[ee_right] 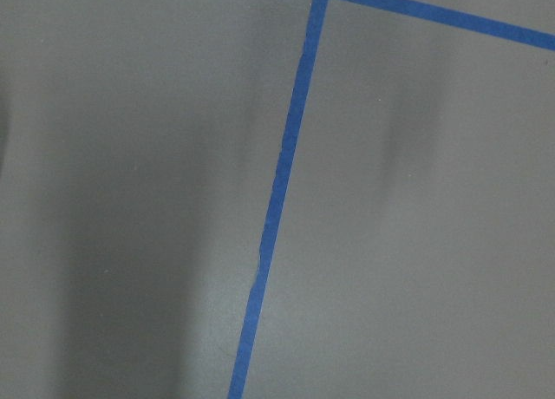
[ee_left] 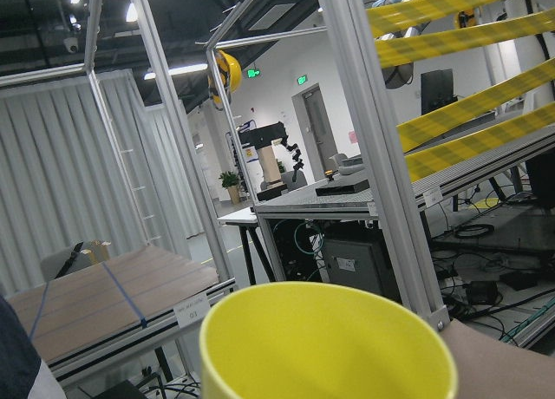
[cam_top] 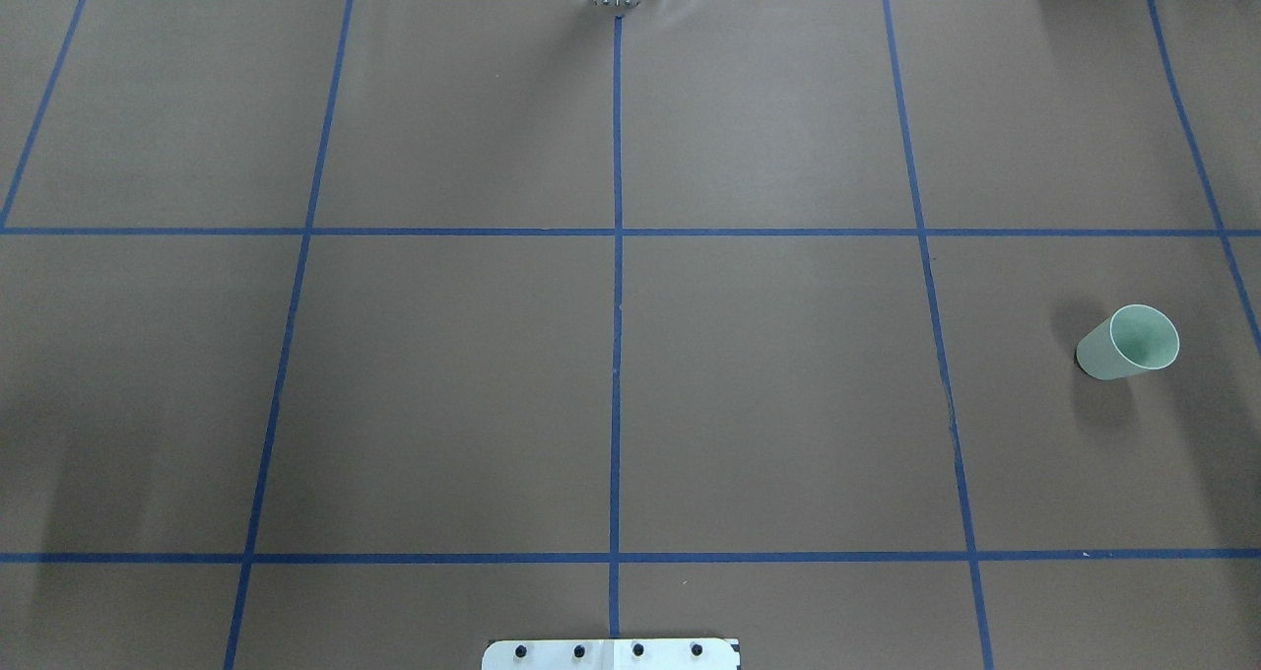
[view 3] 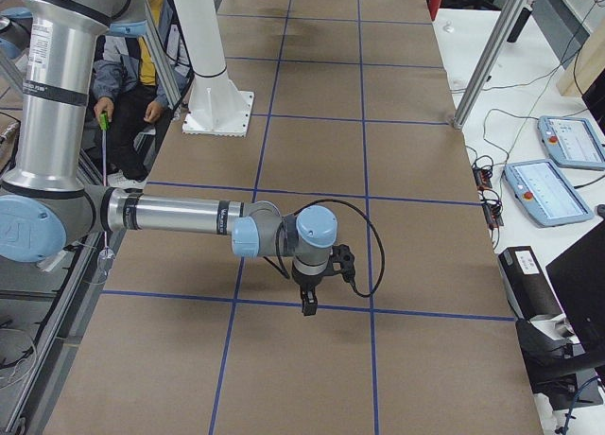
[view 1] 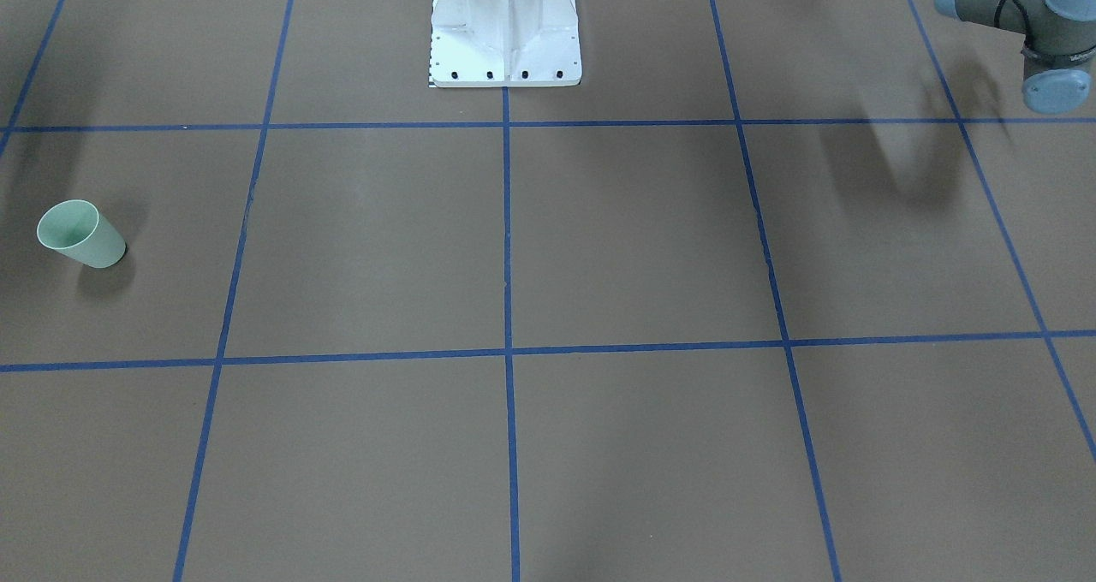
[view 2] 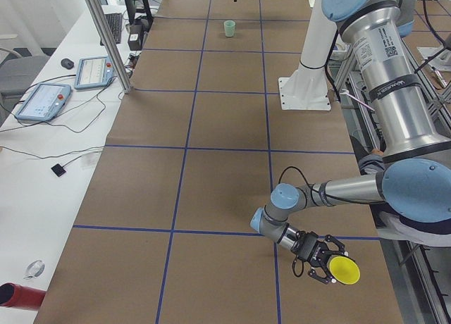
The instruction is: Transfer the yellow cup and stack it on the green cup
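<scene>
The green cup point(view 1: 81, 234) stands upright and alone on the brown table near its right-arm end; it also shows in the overhead view point(cam_top: 1128, 342) and far off in the exterior left view point(view 2: 230, 28). The yellow cup point(view 2: 345, 270) is at my left gripper point(view 2: 330, 265), off the table's near corner, upright with its mouth up. Its rim fills the bottom of the left wrist view point(ee_left: 329, 343). The fingers are shut on it. My right gripper point(view 3: 308, 307) points down, low over the table, and I cannot tell its state.
The white robot pedestal point(view 1: 505, 26) stands at the table's middle edge. Part of the left arm point(view 1: 1040, 17) shows at the front-facing view's top right. A seated person point(view 3: 132, 57) is beside the table. Tablets point(view 2: 42, 102) lie on the side bench.
</scene>
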Robot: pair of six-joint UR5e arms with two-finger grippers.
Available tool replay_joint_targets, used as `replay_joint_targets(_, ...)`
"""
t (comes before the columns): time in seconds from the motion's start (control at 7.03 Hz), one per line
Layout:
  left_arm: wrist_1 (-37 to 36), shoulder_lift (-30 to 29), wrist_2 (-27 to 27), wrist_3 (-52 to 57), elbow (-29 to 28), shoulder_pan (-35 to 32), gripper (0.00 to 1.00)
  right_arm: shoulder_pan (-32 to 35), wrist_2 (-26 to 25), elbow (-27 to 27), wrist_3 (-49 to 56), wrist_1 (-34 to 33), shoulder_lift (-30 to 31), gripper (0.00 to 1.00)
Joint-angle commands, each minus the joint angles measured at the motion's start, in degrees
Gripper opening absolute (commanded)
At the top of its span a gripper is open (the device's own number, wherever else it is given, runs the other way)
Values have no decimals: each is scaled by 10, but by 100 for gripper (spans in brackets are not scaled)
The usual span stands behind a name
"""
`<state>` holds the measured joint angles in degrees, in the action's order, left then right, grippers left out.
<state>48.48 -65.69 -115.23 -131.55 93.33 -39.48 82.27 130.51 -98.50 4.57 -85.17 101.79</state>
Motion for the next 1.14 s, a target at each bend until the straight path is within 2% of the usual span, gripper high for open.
replay_joint_targets(0.0, 10, -3, 144, 10, 7, -36, 38, 0, 2, -2, 0, 0, -9, 100)
replay_joint_targets(0.28, 30, -3, 265, 11, 27, -66, 38, 0, 1, -2, 1, 0, -22, 100)
replay_joint_targets(0.57, 118, 2, 422, 6, 34, -102, 38, 0, 1, -3, 3, 1, -22, 100)
replay_joint_targets(0.71, 202, 5, 503, 14, 27, -124, 34, 0, 2, -4, 4, 1, -22, 100)
replay_joint_targets(0.85, 288, 5, 563, 74, 20, -141, 32, 0, 2, -3, 4, 1, -22, 100)
replay_joint_targets(1.0, 404, 4, 593, 169, 10, -174, 32, 0, 2, -3, 4, 0, -22, 100)
